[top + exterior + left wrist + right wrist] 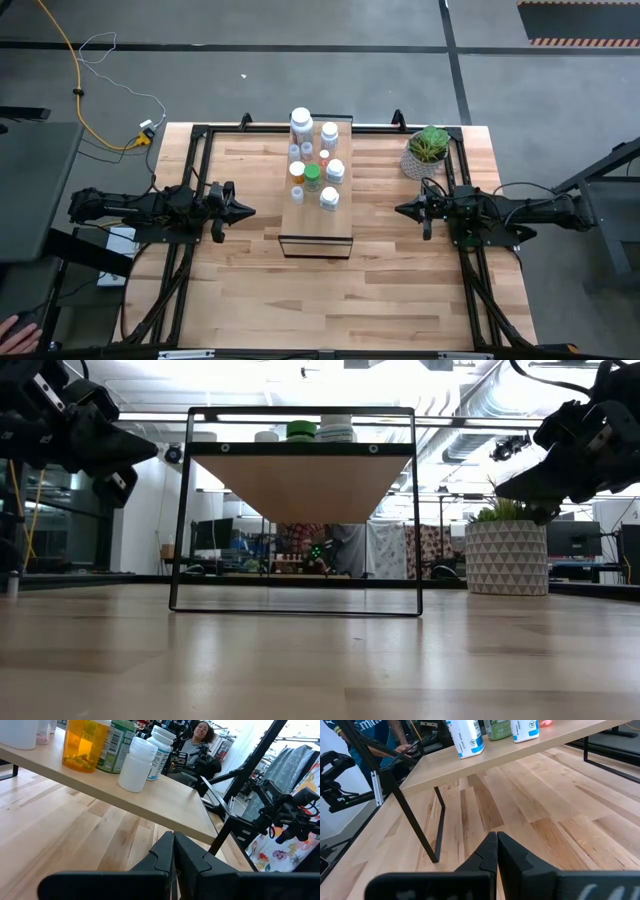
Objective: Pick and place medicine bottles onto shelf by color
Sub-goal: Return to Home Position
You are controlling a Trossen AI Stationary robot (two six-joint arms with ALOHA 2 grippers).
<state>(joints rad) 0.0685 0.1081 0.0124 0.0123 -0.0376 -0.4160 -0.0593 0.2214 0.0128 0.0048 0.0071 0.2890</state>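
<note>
Medicine bottles [315,160] stand clustered on shelf [315,232], toward its 12 o'clock end. Your left gripper [245,210] sits at 9 o'clock of shelf, right gripper [402,209] at 3 o'clock. Both well apart from it, fingers pressed together, holding nothing. Sorting looks done, only parking left.

If you regrasp: bottles likely light, rigid plastic, smooth-sided, so slippery. Tall ones probably tip easily. Take hold across body, just under cap. Cluster is tight and green bottle [312,178] has close neighbours, so you risk knock-overs.
</note>
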